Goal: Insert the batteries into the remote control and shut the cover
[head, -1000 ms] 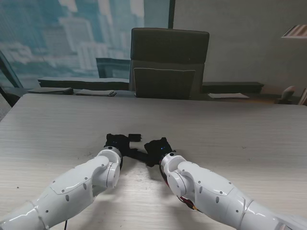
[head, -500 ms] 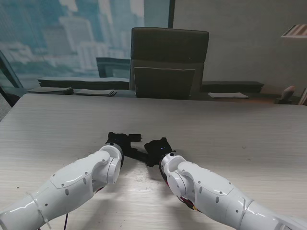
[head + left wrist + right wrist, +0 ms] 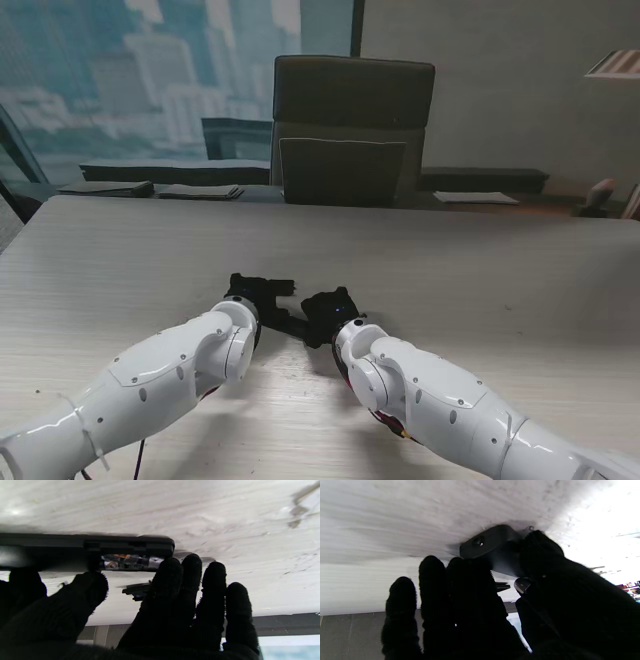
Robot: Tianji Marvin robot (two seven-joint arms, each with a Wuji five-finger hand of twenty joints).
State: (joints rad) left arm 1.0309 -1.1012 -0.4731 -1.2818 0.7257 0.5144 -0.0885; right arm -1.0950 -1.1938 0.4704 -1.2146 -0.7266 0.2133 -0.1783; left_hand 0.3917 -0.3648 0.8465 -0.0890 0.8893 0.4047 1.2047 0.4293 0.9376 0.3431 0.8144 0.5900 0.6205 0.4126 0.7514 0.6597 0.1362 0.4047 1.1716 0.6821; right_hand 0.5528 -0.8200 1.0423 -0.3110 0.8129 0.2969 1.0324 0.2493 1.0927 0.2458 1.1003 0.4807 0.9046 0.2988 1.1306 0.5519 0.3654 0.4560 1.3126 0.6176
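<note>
Both arms meet mid-table, nearer to me. Right hand (image 3: pixel 330 306) grips end of remote control (image 3: pixel 290 323), thumb and fingers wrapped round it. Left hand (image 3: pixel 252 291) hovers over other end, fingers apart, holding nothing; thumb near open battery compartment (image 3: pixel 127 562), battery visible inside. Small dark cover (image 3: pixel 281 286) lies on table (image 3: pixel 480 280) just beyond left hand. Wide bare wood-grain surface left, right, beyond. Office chair (image 3: pixel 352 130) at far edge, window behind. Left arm has swung slightly inward since earlier frame; right unchanged.
</note>
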